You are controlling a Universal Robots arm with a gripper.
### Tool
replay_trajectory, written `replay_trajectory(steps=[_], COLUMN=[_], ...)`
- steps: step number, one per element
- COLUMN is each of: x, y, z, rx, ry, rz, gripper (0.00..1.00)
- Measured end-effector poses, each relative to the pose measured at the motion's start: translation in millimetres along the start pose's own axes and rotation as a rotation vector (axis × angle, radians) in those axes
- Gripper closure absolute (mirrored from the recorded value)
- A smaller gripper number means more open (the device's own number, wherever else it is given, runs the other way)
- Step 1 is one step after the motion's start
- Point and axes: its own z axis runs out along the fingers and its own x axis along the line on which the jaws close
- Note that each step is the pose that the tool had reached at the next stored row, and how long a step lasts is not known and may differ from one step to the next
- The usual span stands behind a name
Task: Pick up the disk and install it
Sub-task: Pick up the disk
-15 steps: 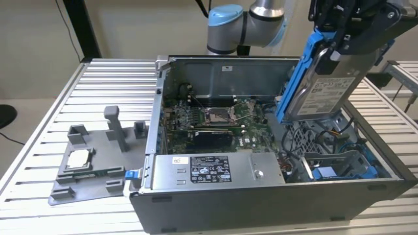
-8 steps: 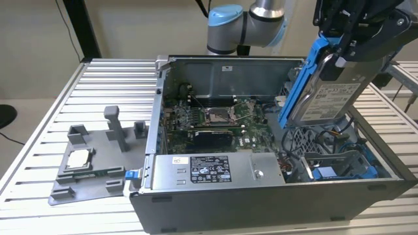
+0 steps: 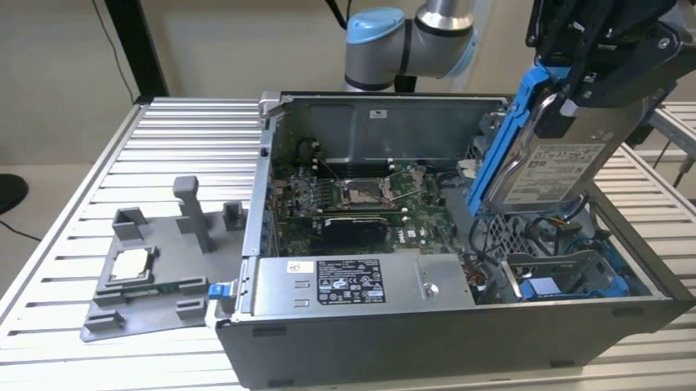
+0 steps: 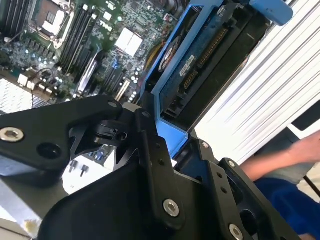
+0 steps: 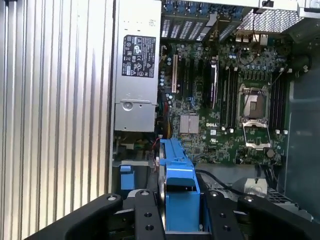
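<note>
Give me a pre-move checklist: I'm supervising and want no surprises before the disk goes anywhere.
1. Grip: ok, gripper shut on the disk by its blue frame.
2. Disk lifted: ok, held steeply tilted over the case at the exterior view's right.
3. Drive bay free: cannot tell, blue parts sit inside.
4. Cables away from the bay: cannot tell.
5. Person clear: not ok, an arm is beyond the table.

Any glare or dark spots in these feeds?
Second wrist view: slatted table washes out white beside the disk. First wrist view: bright stripes of glare on the same slats; case wall in shade. Exterior view: even light, drive bay shadowed.
</note>
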Motion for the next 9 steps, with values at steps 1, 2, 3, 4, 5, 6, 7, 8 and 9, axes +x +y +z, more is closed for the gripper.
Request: replay_trajectory(steps=[1, 2, 3, 4, 5, 6, 7, 8, 9], x=[0.0, 0.0, 0.0, 0.0, 0.1, 0.2, 0.2, 0.3, 0.4], y=[0.0, 0.0, -0.1, -0.7, -2.3, -5.0, -8.9, -12.8, -16.5], z=[0.1, 0.2, 0.3, 0.3, 0.2, 0.1, 0.0, -0.2, -0.4], rx=[0.0011, 0.0022, 0.0031, 0.0036, 0.0039, 0.0039, 0.004, 0.004, 0.004], ry=[-0.0008, -0.0016, -0.0022, -0.0024, -0.0026, -0.0026, -0.0028, -0.0027, -0.0026], rz=[0.015, 0.031, 0.043, 0.051, 0.054, 0.055, 0.056, 0.056, 0.056], gripper=[1.0, 1.0, 1.0, 1.0, 1.0, 1.0, 1.0, 1.0, 1.0])
